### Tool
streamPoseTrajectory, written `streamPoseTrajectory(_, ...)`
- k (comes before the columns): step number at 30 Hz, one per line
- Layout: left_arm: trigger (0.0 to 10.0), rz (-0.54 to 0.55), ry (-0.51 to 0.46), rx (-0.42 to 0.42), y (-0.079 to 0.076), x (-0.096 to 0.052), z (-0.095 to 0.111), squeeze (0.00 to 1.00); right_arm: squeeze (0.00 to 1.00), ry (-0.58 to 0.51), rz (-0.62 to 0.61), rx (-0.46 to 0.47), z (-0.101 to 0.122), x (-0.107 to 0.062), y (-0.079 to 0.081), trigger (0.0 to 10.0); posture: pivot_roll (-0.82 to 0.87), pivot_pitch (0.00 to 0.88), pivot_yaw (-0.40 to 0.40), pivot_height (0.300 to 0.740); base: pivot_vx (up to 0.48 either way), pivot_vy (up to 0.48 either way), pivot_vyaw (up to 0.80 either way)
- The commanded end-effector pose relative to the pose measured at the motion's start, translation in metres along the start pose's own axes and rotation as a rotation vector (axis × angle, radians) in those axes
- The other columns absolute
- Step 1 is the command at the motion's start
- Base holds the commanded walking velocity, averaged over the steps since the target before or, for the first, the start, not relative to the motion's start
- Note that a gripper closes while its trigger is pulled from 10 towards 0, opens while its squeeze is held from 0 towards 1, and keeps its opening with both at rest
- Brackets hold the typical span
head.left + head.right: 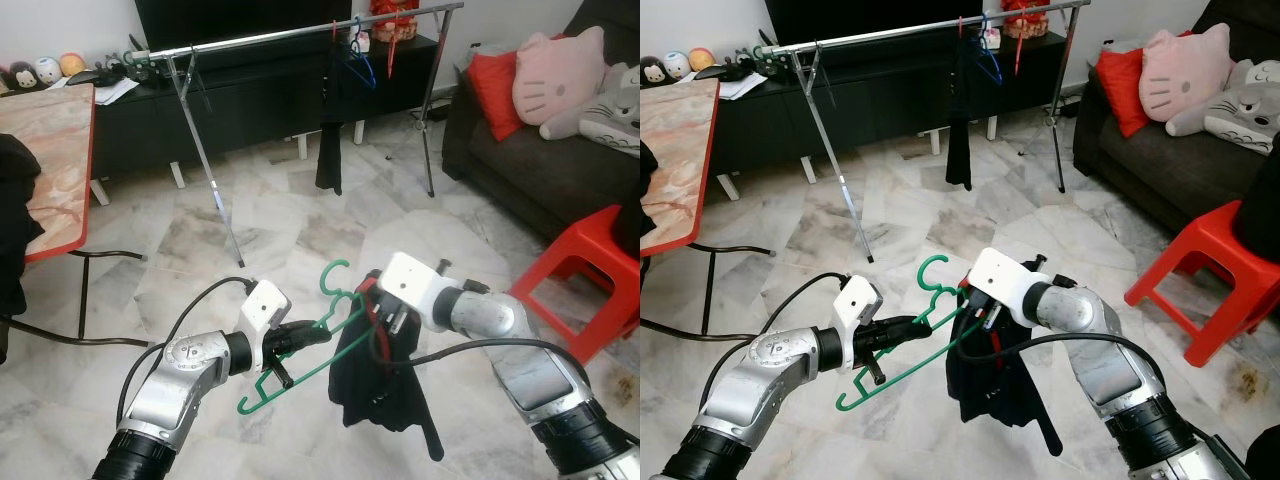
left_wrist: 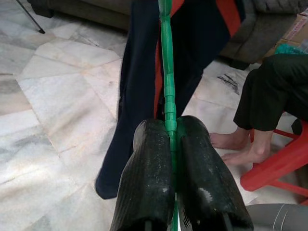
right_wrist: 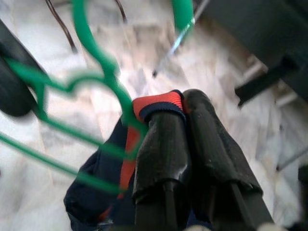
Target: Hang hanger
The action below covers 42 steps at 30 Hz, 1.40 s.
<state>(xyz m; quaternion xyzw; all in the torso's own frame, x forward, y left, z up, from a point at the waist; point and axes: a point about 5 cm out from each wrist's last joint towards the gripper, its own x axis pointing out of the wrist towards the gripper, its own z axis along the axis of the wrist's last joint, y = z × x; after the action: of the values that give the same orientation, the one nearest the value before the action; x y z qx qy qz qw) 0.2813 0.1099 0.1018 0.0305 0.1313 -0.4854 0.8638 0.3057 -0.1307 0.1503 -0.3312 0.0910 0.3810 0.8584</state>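
1. Green hanger [image 1: 300, 350]: one, lower centre of the frame, held above the marble floor [image 1: 300, 230] between the two arms, its hook uppermost and its body sloping down toward lower left.
2. Dark garment [image 1: 375, 385]: one, black with a red trim, hanging from the right gripper in the lower centre.
3. Left gripper [image 1: 305, 335]: one, lower left of centre; forearm raised from the lower left corner and pointing right. Its fingers [image 2: 149, 178] are pressed together on the green hanger's bar, seen plainly in the left wrist view.
4. Right gripper [image 1: 368, 305]: one, centre right; forearm bent in from the lower right corner, wrist turned toward the left. Its fingers [image 3: 163, 149] are closed side by side, pinching the red-trimmed edge of the dark garment just beside the hanger's neck.
5. Clothes rack [image 1: 300, 35]: one, metal, across the top of the frame, well apart from the grippers.
6. Items on the rack: one black garment [image 1: 330, 140] and one blue hanger [image 1: 362, 60], upper centre.
7. Red stool [image 1: 590, 280]: one, right edge.
8. Sofa [image 1: 520, 160]: one, upper right, carrying one red cushion [image 1: 492, 90] and two plush toys.
9. Desk [image 1: 50, 160]: one, red-edged, left edge.
10. Person: bare feet [image 2: 236, 144] and dark trousers in the left wrist view.
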Motion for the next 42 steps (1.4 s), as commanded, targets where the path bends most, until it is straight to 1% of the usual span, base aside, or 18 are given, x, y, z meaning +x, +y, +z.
streamPoseTrajectory(1,10.0,-0.015,-0.017,0.02,-0.003,0.002,0.005,0.0,0.0,-0.101,0.0,-0.038,0.019,-0.002,-0.002,10.0,-0.06,0.0,-0.003,0.74,0.0,0.0,0.0)
streamPoseTrajectory(3,10.0,-0.02,-0.017,0.019,-0.004,0.002,0.005,0.0,0.0,-0.126,-0.012,-0.056,0.023,-0.002,-0.002,10.0,-0.06,0.0,-0.004,0.74,0.0,0.0,0.0)
streamPoseTrajectory(5,10.0,-0.025,-0.014,0.015,-0.004,0.002,0.005,0.0,0.0,-0.179,-0.013,-0.044,0.032,-0.003,-0.004,10.0,-0.07,0.0,-0.004,0.74,0.0,0.0,0.0)
streamPoseTrajectory(7,10.0,-0.028,-0.012,0.012,-0.005,0.001,0.004,0.0,0.0,-0.18,0.028,-0.047,0.034,-0.005,0.001,10.0,-0.07,0.0,-0.004,0.74,0.0,0.0,0.0)
streamPoseTrajectory(8,10.0,-0.03,-0.009,0.012,-0.006,0.001,0.004,0.0,0.0,-0.169,0.065,-0.059,0.033,-0.006,0.005,10.0,-0.07,0.0,-0.004,0.74,0.0,0.0,0.0)
streamPoseTrajectory(9,10.0,-0.03,-0.009,0.012,-0.006,0.001,0.004,0.0,0.0,-0.169,0.065,-0.059,0.033,-0.006,0.005,10.0,-0.07,0.0,-0.004,0.74,0.0,0.0,0.0)
streamPoseTrajectory(10,10.0,-0.031,-0.007,0.012,-0.006,0.001,0.003,0.0,0.0,-0.151,0.106,-0.074,0.029,-0.007,0.012,10.0,-0.07,0.0,-0.004,0.74,0.0,0.0,0.0)
streamPoseTrajectory(11,10.0,-0.031,-0.007,0.012,-0.006,0.001,0.003,0.0,0.0,-0.151,0.106,-0.074,0.029,-0.007,0.012,10.0,-0.07,0.0,-0.004,0.74,0.0,0.0,0.0)
streamPoseTrajectory(13,10.0,-0.031,-0.005,0.013,-0.005,0.001,0.003,0.0,0.0,-0.093,0.184,-0.085,0.018,-0.01,0.024,10.0,-0.07,0.0,-0.005,0.74,0.0,0.0,0.0)
streamPoseTrajectory(15,10.0,-0.03,-0.004,0.014,-0.005,0.001,0.003,0.0,0.0,-0.05,0.202,-0.089,0.009,-0.012,0.028,10.0,-0.07,0.0,-0.005,0.74,0.0,0.0,0.0)
streamPoseTrajectory(17,10.0,-0.03,-0.004,0.014,-0.005,0.001,0.003,0.0,0.0,-0.035,0.189,-0.08,0.006,-0.012,0.027,10.0,-0.07,0.0,-0.004,0.74,0.0,0.0,0.0)
streamPoseTrajectory(20,10.0,-0.027,-0.006,0.016,-0.005,0.002,0.003,0.0,0.0,-0.01,0.154,-0.068,0.003,-0.013,0.021,10.0,-0.07,0.0,-0.004,0.74,0.0,0.0,0.0)
streamPoseTrajectory(24,10.0,0.014,-0.02,0.022,0.0,0.003,0.005,0.0,0.0,-0.003,0.162,-0.074,0.002,-0.018,0.019,10.0,-0.07,0.0,-0.005,0.74,0.0,0.0,0.0)
streamPoseTrajectory(27,10.0,0.059,-0.036,0.03,0.005,0.004,0.007,0.0,0.0,0.024,0.178,-0.077,-0.002,-0.022,0.02,10.0,-0.07,0.0,-0.005,0.74,0.0,0.0,0.0)
streamPoseTrajectory(29,10.0,0.059,-0.036,0.03,0.005,0.004,0.007,0.0,0.0,0.024,0.178,-0.077,-0.002,-0.022,0.02,10.0,-0.07,0.0,-0.005,0.74,0.0,0.0,0.0)
streamPoseTrajectory(31,10.0,0.076,-0.039,0.029,0.006,0.004,0.008,0.0,0.0,0.032,0.189,-0.081,-0.004,-0.026,0.021,10.0,-0.07,0.0,-0.005,0.74,0.0,0.0,0.0)
streamPoseTrajectory(41,10.0,0.094,-0.05,0.035,0.008,0.006,0.009,0.0,0.0,0.049,0.196,-0.081,-0.005,-0.024,0.024,10.0,-0.07,0.0,-0.008,0.74,0.0,0.0,0.0)
streamPoseTrajectory(42,10.0,0.1,-0.055,0.036,0.008,0.006,0.01,0.0,0.47,0.048,0.194,-0.079,-0.005,-0.024,0.024,10.0,-0.07,0.0,-0.008,0.74,0.0,0.0,0.0)
